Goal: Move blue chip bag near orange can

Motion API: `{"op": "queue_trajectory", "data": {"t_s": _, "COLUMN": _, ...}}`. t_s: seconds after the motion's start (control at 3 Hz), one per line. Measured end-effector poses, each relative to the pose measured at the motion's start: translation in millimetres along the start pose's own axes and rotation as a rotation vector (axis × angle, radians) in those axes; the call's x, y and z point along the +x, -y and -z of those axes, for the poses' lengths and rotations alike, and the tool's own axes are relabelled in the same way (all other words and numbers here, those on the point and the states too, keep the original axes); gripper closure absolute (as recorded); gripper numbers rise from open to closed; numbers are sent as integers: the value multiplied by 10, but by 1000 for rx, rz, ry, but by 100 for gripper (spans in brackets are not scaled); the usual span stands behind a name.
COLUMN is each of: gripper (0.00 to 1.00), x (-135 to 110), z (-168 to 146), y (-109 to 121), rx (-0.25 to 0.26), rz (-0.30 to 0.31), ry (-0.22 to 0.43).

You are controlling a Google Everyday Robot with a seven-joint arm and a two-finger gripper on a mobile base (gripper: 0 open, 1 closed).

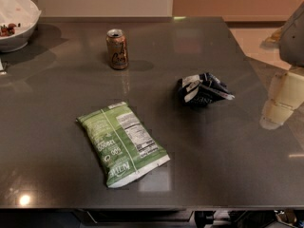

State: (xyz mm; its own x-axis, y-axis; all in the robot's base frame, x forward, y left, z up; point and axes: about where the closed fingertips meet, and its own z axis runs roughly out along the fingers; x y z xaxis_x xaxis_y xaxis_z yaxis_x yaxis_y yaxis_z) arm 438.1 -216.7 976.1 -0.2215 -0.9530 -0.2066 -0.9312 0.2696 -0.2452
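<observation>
The blue bag point(204, 90) lies crumpled on the dark grey surface point(57, 141), at about 2 o'clock from the surface's middle, with white patches showing among its folds. The can point(117, 49) stands upright toward the far edge, at about 11 o'clock from the middle, silver top up. It is well apart from the blue bag and lies at 10 o'clock from it. A green bag point(123, 144) lies flat at 7 o'clock from the middle, nearer the front edge, white label panel facing up, touching neither of the other two. A white bowl point(14, 20) sits at the far 10 o'clock corner, partly cut off by the frame. The tool point(279, 101), cream-coloured, hangs at the surface's right edge, at 3 o'clock from the blue bag and apart from it. Whether it is spread or pressed together, I cannot tell.
</observation>
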Motion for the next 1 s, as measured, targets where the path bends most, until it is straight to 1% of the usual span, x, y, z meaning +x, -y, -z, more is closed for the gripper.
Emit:
{"op": "queue_trajectory", "data": {"t_s": 0.33, "gripper": 0, "x": -23, "z": -8, "y": 24, "rx": 10, "rz": 1, "ry": 6}}
{"op": "queue_trajectory", "data": {"t_s": 0.67, "gripper": 0, "x": -57, "z": -140, "y": 92, "rx": 27, "rz": -12, "ry": 19}}
{"op": "queue_trajectory", "data": {"t_s": 1.0, "gripper": 0, "x": -84, "z": -359, "y": 159, "rx": 39, "rz": -34, "ry": 40}}
